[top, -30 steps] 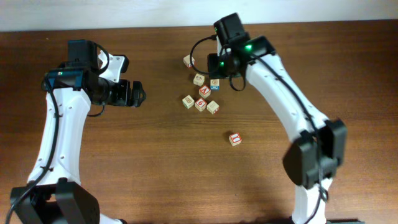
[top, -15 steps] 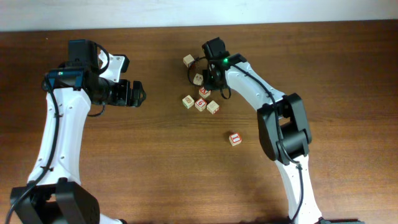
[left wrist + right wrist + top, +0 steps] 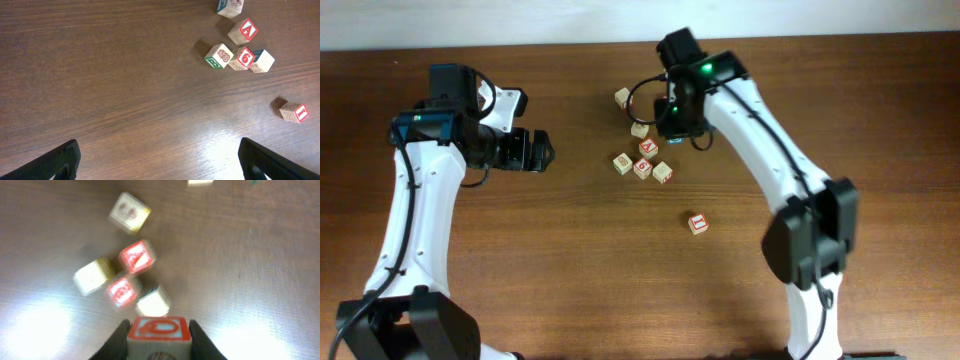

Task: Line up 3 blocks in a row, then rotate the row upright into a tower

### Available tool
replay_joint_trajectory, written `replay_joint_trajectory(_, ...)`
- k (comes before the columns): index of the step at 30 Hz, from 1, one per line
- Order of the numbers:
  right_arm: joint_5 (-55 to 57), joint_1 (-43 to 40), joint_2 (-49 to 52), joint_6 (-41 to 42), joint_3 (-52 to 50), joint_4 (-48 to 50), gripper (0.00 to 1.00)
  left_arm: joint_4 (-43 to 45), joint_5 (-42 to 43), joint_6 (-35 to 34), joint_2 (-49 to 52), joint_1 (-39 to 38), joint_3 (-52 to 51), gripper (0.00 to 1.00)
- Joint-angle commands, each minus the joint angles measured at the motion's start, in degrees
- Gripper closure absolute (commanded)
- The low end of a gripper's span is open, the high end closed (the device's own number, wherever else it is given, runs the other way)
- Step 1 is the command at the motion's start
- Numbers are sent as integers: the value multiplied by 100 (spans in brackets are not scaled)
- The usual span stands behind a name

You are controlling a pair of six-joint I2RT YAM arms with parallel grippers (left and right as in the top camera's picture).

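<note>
The right claw [image 3: 159, 328] now clenches one small wooden cube, the held block [image 3: 159, 331], with a finger pressed against each of its opposite sides just above the cluster. In the overhead frame from a second earlier the same claw stands wider over the pile. There a blue-sided cube lies just right of the A block [image 3: 243, 31], a spot now hidden under the claw. Half a second earlier the right arm is down low at the blocks, and now its claw is higher over the table [image 3: 570, 260]. The left arm keeps its pose, and the left claw [image 3: 538, 150] is spread wide and grasps nothing, well apart from the cubes. The held block's upper face carries a red border around a rounded red mark, too blurred to read. The A block shows a red face marked "A", and just below it the 6 block [image 3: 244, 57] shows a red "6". Touching the 6 block's left side is the pineapple block [image 3: 219, 55], with a pineapple picture on top and a green letter on its side. A plain pale block [image 3: 263, 61] touches the 6 block's right side. The I block [image 3: 295, 111] lies alone, well apart from the cluster, with a red "I" face on its side. All the cubes are pale wood with square edges, and the table is dark brown wood grain with patches of glare.
</note>
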Motion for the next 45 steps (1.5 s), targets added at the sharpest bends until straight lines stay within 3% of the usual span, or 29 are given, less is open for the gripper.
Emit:
replay_joint_trajectory(1,-568,181,-192,-437,-59,-844,81,4,4,68,9,2,92,1)
replay_joint_trajectory(4,-575,472,-175,-527,-962,-949,82,4,4,68,9,2,92,1)
replay_joint_trajectory(8,-570,728,-170,-105,-2435,-7,81,4,2,68,9,2,92,1)
replay_joint_trajectory(12,-295,682,-170,352,-3003,439,78,4,4,68,9,2,92,1)
replay_joint_trajectory(14,-291,680,-170,361,-3005,442,73,4,4,68,9,2,92,1)
replay_joint_trajectory(17,-293,680,-170,361,-3003,437,52,4,4,68,9,2,92,1)
replay_joint_trajectory(21,35,649,-177,177,-2361,254,43,4,4,68,9,2,92,1)
replay_joint_trajectory(23,741,417,-177,-269,-632,315,42,4,4,68,9,2,92,1)
replay_joint_trajectory(24,940,382,-177,-339,-503,855,42,4,4,68,9,2,92,1)
replay_joint_trajectory(30,872,407,389,-909,-555,2323,39,4,4,68,9,2,92,1)
replay_joint_trajectory(34,603,404,977,-1641,-555,2192,37,4,4,68,9,2,92,1)
replay_joint_trajectory(41,525,389,1403,-1923,-560,2133,37,4,4,68,9,2,92,1)
replay_joint_trajectory(45,525,389,1427,-1915,-557,2037,46,4,4,68,9,2,92,1)
